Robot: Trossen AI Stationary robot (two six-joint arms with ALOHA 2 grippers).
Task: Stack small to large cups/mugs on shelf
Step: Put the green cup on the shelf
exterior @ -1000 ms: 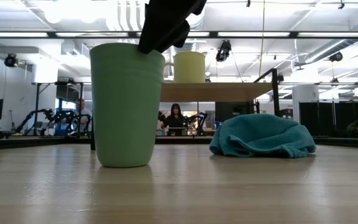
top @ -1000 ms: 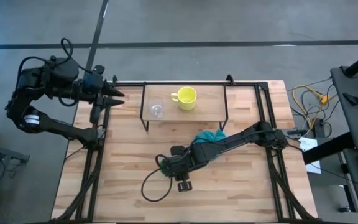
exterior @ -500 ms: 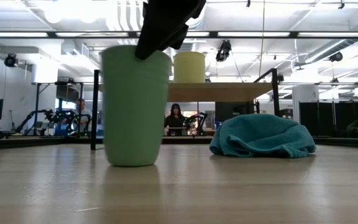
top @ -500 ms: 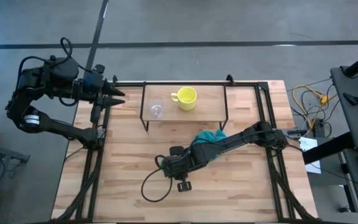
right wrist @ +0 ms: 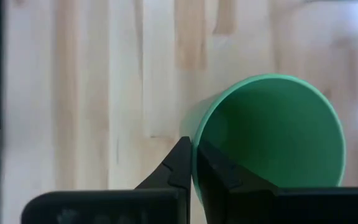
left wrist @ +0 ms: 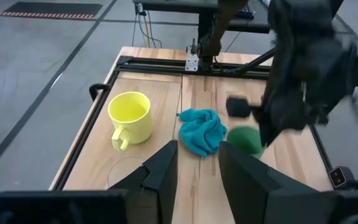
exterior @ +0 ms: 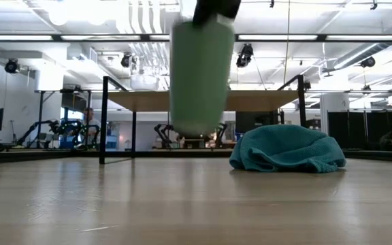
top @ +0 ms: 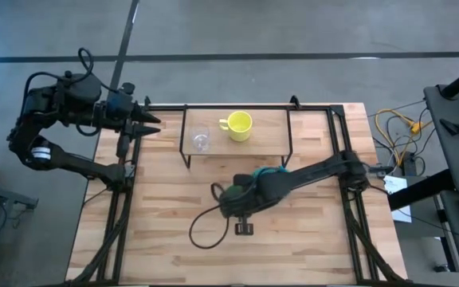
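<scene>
The green cup (exterior: pixel 199 75) hangs clear of the table with my right gripper (right wrist: pixel 196 167) shut on its rim, at mid-table just near of the teal cloth (top: pixel 265 173). From above, the gripper (top: pixel 233 199) hides most of the cup. The yellow mug (top: pixel 237 126) and the clear glass cup (top: pixel 201 140) stand on their bases on the low wooden shelf (top: pixel 265 137) at the far side. My left gripper (top: pixel 146 119) waits open at the table's far left corner. My right gripper holds the green cup by its rim (right wrist: pixel 194 148), one finger (right wrist: pixel 216 169) inside the cup and the other (right wrist: pixel 178 167) outside against the wall. The fingers come from above, pointing down. The cup hangs upright below them, mouth up, its base (exterior: pixel 196 129) off the table.
The teal cloth (exterior: pixel 288 148) lies bunched on the table between the held cup and the shelf's near right leg. A black cable (top: pixel 205 235) loops over the near half of the table. The shelf plank (exterior: pixel 264 100) stands above table level on thin black legs.
My right gripper has shut on the green cup's rim, nudging the cup a little toward the table's right as it closed. It has then lifted the cup clear of the table and carried it further right, still upright.
</scene>
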